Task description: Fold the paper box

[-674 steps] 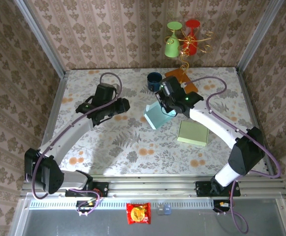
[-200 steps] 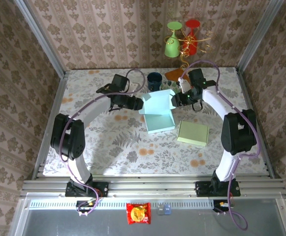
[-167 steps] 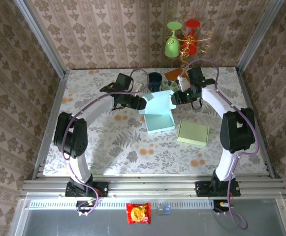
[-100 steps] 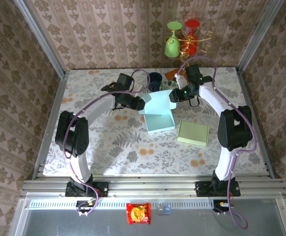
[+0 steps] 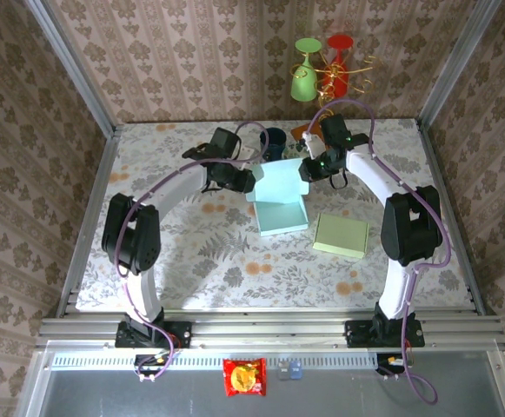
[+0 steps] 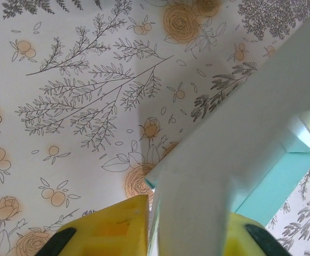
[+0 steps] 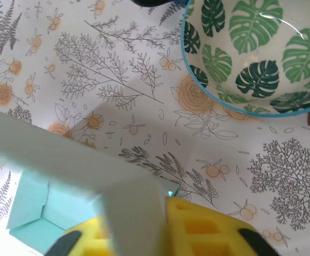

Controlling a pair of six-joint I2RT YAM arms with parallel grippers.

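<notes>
Turquoise paper box [image 5: 282, 204] just above the middle of the top view, on the flowered bench [image 5: 191, 252], base flat, open side up, far wall raised toward the top of the frame. Left fingers [image 5: 245, 180] closed on the box's upper left corner, arm arching in from the left half of the frame. Right fingers [image 5: 308, 171] closed on the upper right corner, arm rising from the lower right. From the left wrist: left flap [image 6: 208, 176] of pale card running from the bottom edge up to the right, pinched narrowly between the two yellow tips at the bottom of the frame; turquoise box wall at the right, flowered cloth across the upper left. From the right wrist: right flap [image 7: 128, 208] likewise clamped between yellow tips at the bottom edge, pale wall stretching to the left, turquoise corner in the lower left. Leaf-patterned bowl [image 7: 256, 53] with a blue rim in the upper right of that frame, apart from the box. Back in the top view: dark blue cup [image 5: 272, 142] just above the box, between the two wrists; flat light green box [image 5: 340, 234] near the paper box, to its lower right, not touching it. Green glass [image 5: 303, 76] and red glass [image 5: 340, 68] hanging on a gold wire stand at the top. Red snack packet [image 5: 244, 376] at the bottom, below the rail.
</notes>
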